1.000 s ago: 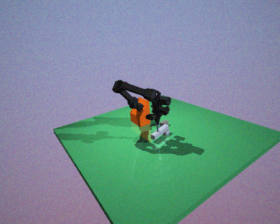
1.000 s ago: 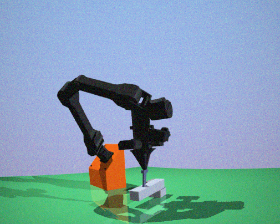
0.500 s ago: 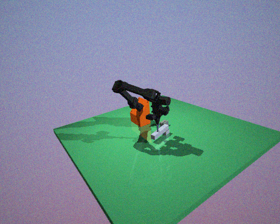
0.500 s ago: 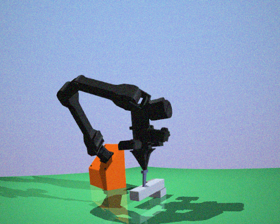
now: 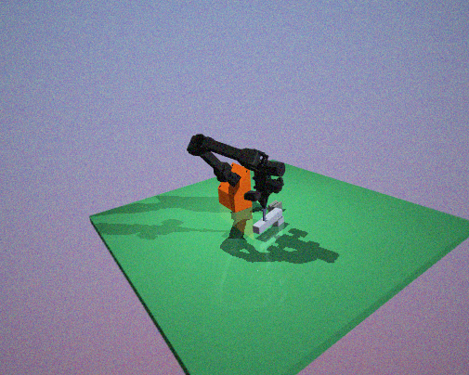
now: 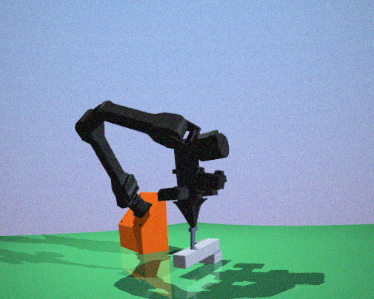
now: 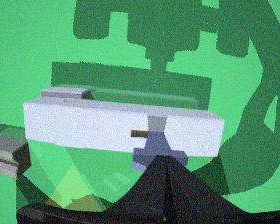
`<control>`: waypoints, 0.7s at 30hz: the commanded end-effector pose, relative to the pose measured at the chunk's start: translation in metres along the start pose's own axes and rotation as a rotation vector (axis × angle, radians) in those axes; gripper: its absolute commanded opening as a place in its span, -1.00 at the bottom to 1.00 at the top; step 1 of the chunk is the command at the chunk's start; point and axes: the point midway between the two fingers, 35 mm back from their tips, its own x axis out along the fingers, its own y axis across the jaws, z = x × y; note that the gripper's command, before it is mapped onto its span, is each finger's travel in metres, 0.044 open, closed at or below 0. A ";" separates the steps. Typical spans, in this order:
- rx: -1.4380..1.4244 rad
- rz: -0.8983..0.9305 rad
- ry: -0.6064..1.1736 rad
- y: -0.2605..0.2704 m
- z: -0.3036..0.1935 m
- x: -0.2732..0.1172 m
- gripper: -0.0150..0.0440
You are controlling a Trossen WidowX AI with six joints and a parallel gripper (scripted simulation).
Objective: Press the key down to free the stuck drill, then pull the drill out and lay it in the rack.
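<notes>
A pale grey block [image 5: 268, 222] [image 6: 197, 253] [image 7: 84, 124] lies on the green floor. A slim blue-grey key [image 6: 192, 237] [image 7: 155, 151] stands upright in a slot in its top. My gripper [image 5: 264, 207] [image 6: 192, 225] [image 7: 162, 162] points straight down, and its fingers are shut into one tip. The tip rests on the head of the key, not around it. A small grey striped piece [image 5: 276, 204] [image 7: 6, 155] stands apart from the block, near one end of it; I cannot tell whether it is the drill.
An orange box [image 5: 235, 190] [image 6: 147, 229] stands close beside the block, by the arm's lower link. A second small pale piece [image 7: 66, 92] [image 6: 214, 257] lies against the block's far side. The green floor [image 5: 309, 288] ends in edges all round.
</notes>
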 end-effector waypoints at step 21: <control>0.006 -0.004 0.057 -0.005 -0.010 0.029 -0.49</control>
